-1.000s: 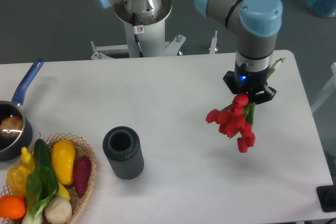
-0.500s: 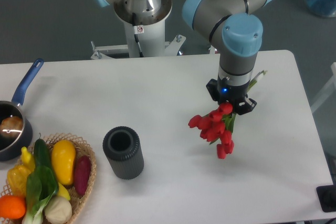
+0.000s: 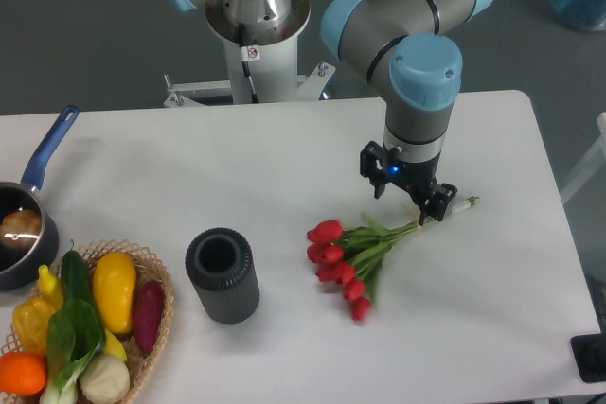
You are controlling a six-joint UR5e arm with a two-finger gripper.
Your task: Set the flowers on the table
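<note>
The flowers [image 3: 343,257], a small bunch of red tulip buds on green stems, lie flat on the white table [image 3: 284,177] right of centre. The buds point left and the stem ends stick out to the right. My gripper [image 3: 422,214] is low over the stems near their right end. It looks open, with the fingers apart just above them.
A dark grey cylinder [image 3: 222,274] stands upright left of the flowers. A wicker basket [image 3: 156,276] of vegetables sits at the front left corner. A blue-handled pot [image 3: 21,229] is at the left edge. The robot base [image 3: 254,35] stands behind the table.
The arm has moved left and down with the flowers. The bunch hung in the air under the gripper before and now lies on the table.
</note>
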